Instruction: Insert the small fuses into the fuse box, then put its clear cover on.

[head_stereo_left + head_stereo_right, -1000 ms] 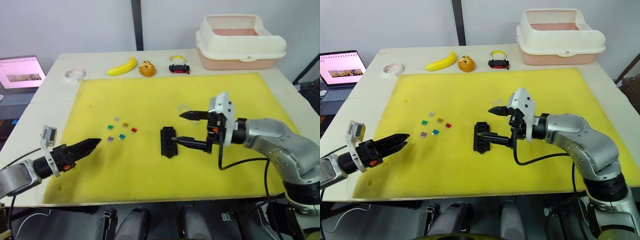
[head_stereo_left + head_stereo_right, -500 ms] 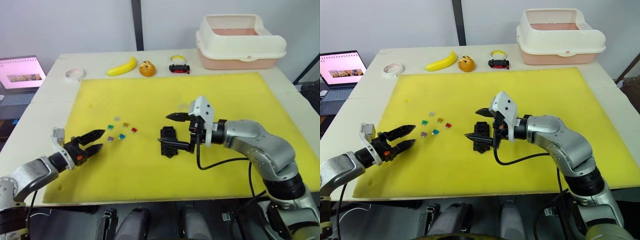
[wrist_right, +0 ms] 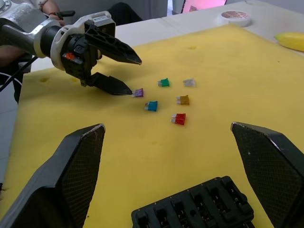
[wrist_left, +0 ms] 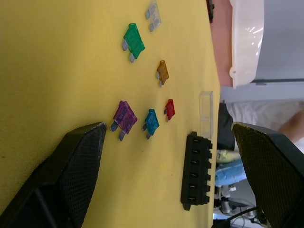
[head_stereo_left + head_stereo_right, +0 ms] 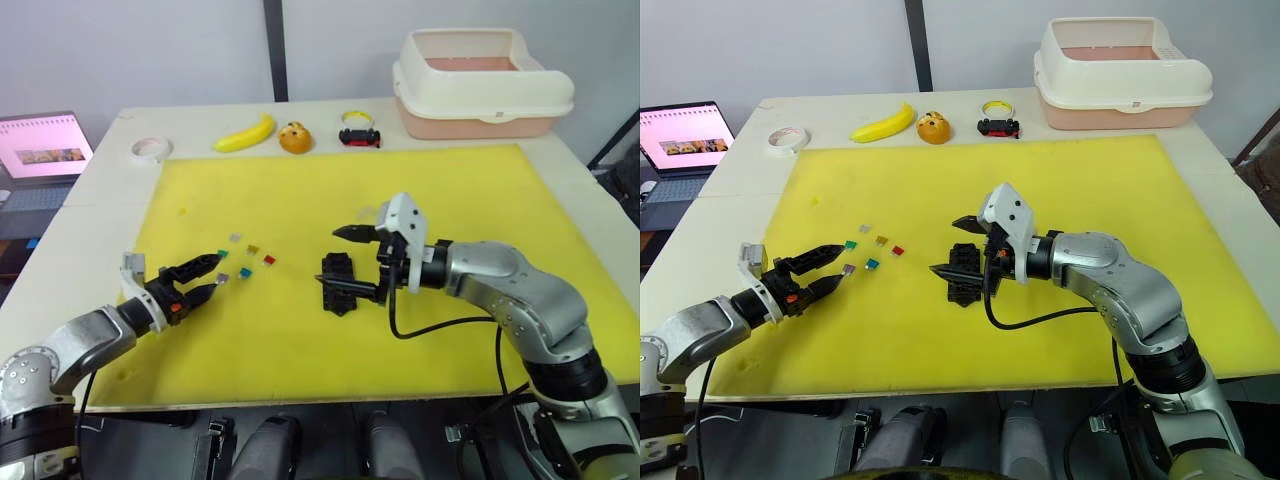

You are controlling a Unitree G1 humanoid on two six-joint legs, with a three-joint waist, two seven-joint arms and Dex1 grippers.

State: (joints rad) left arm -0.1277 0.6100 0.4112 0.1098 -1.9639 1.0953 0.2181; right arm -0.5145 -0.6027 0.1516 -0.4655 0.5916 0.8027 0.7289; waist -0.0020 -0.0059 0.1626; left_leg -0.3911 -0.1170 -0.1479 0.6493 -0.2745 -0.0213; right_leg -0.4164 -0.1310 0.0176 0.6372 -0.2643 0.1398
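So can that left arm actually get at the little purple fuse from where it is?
Probably yes. The left gripper is open with its fingertips right beside the purple fuse, and only bare yellow mat lies between them. The other fuses sit a little apart.

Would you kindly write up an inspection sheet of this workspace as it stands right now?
Surface: yellow mat on a pale table.
Job's things: six small fuses lie loose on the mat; black fuse box has its slots empty; clear cover lies on the mat beyond the box.
Clutter: tape roll, banana, orange toy, toy car and a lidded tub along the far edge.
Grippers: left gripper open, tips at the purple fuse; right gripper open, held above the fuse box.
Cables: black cable loops under the right forearm.
Surroundings: open laptop at the left.
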